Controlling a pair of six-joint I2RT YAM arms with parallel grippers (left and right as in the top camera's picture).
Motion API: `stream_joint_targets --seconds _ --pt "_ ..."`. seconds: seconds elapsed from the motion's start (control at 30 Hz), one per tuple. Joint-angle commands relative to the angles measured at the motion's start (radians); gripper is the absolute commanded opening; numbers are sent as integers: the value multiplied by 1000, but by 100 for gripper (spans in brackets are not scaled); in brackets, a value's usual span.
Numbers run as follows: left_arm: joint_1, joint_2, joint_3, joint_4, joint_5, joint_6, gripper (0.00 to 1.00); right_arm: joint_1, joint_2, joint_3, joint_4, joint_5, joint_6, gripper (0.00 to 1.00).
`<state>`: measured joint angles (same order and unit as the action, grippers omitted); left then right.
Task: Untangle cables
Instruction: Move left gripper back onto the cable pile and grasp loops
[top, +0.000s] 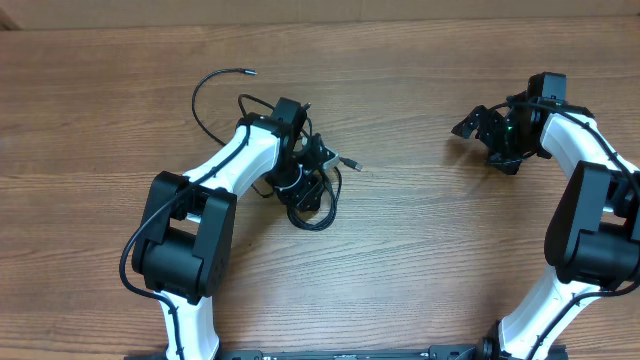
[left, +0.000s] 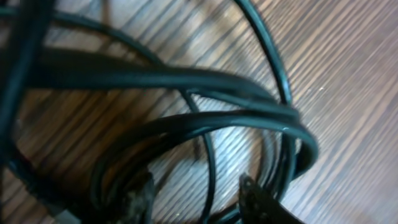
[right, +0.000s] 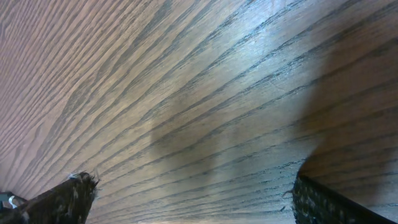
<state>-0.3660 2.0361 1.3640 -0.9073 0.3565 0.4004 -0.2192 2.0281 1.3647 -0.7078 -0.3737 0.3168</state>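
Observation:
The cables (top: 312, 203) lie as a black tangle on the wooden table, left of centre. One thin strand loops up and left to a silver-tipped end (top: 246, 72), and a small plug (top: 350, 163) sticks out to the right. My left gripper (top: 316, 160) is down on the tangle. In the left wrist view the cables (left: 236, 118) fill the frame, and the left gripper (left: 196, 196) is open with one thin strand running between its fingertips. My right gripper (top: 485, 140) is open and empty at the right, far from the cables. The right wrist view shows only bare wood between its fingers (right: 193, 193).
The wooden table (top: 420, 250) has its far edge along the top of the overhead view. The bases of both arms stand at the near edge, left (top: 180, 250) and right (top: 590, 250).

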Motion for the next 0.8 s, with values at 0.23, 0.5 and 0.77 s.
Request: stream_joint_targets --seconds 0.23,0.5,0.77 --pt "-2 -6 -73 80 -16 -7 4 0 14 -17 1 14 -3 100" --pt "-2 -181 83 -103 123 -4 4 0 14 -17 0 14 -4 100" --pt "-1 -535 145 -105 208 -42 4 0 14 -17 0 14 -3 100"
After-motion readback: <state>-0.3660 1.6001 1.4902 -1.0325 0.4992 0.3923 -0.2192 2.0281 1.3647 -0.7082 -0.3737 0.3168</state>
